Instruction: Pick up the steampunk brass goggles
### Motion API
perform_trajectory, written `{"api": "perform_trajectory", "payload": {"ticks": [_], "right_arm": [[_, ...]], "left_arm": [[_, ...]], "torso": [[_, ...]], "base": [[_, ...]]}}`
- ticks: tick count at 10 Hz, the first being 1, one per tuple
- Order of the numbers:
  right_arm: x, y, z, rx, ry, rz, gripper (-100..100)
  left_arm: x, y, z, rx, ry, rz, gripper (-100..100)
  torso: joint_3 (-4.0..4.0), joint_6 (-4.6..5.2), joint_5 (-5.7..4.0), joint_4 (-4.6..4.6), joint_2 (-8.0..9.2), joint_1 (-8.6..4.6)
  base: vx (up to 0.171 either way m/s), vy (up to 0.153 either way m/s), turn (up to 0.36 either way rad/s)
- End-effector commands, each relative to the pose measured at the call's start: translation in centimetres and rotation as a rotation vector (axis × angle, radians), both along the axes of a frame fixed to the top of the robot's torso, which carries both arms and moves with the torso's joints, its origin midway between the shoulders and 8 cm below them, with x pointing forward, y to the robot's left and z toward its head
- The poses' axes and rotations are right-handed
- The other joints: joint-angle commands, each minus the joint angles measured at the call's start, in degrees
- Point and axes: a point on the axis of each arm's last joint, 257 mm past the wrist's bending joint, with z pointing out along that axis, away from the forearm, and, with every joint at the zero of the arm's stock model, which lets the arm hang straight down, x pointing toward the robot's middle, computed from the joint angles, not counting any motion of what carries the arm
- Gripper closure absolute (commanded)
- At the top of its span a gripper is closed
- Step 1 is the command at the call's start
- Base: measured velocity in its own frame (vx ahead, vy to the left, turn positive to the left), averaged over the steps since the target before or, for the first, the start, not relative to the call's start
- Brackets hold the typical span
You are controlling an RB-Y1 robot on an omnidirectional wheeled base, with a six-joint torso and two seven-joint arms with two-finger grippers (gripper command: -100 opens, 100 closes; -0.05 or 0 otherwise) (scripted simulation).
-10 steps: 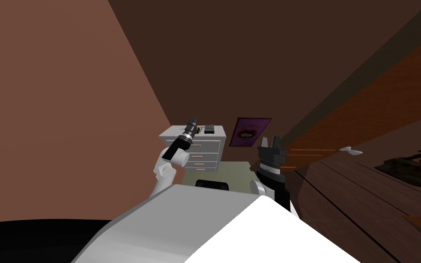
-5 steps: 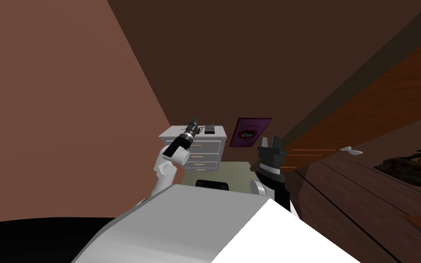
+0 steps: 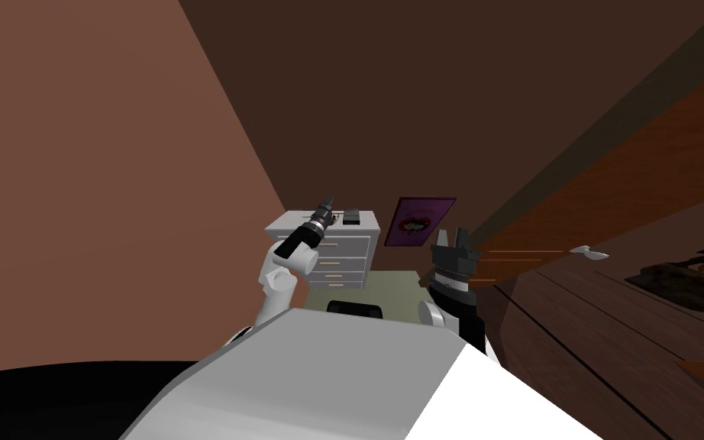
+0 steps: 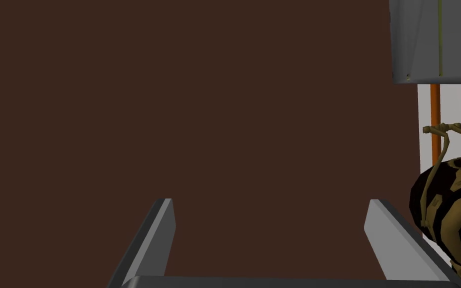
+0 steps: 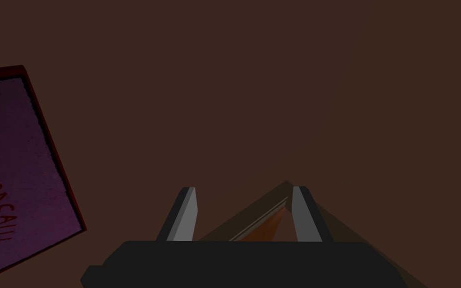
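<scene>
Left tool open, goggles just beside it

Head view: the left tool (image 3: 326, 205) has crept a bit further over the white drawers (image 3: 343, 256), close to the goggles (image 3: 334, 219). The right tool (image 3: 451, 235) is open and holds nothing. Left wrist view: the fingers are wide and empty, and the gold-and-black goggles (image 4: 454, 220) sit just outside one finger.

Red hand-drawn letters on the purple picture (image 5: 14, 160) in its dark red frame read "GRAÇA!!!". The line begins at the view's edge, so earlier letters cannot be told.
</scene>
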Motion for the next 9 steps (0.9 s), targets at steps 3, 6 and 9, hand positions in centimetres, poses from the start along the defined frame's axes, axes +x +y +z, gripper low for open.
{"api": "perform_trajectory", "payload": {"ticks": [3, 6, 9], "right_arm": [[0.0, 0.0, 0.0, 0.000, 0.000, 0.000, 0], [0.0, 0.0, 0.0, 0.000, 0.000, 0.000, 0], [0.0, 0.0, 0.0, 0.000, 0.000, 0.000, 0]], "left_arm": [[0.3, 0.1, -1.1, -0.001, 0.073, 0.012, -100], [0.4, 0.0, -2.0, -0.005, 0.131, 0.021, -100], [0.5, 0.0, -2.7, -0.012, 0.184, 0.031, -100]], "torso": [[-0.01, 0.00, 0.00, 0.00, -0.02, 0.01], [-0.02, 0.00, 0.01, -0.01, -0.04, 0.04], [-0.02, 0.00, 0.00, -0.01, -0.03, 0.01]], "base": [[0.015, 0.013, -0.001], [0.019, 0.018, 0.001], [0.017, 0.014, 0.003]]}}
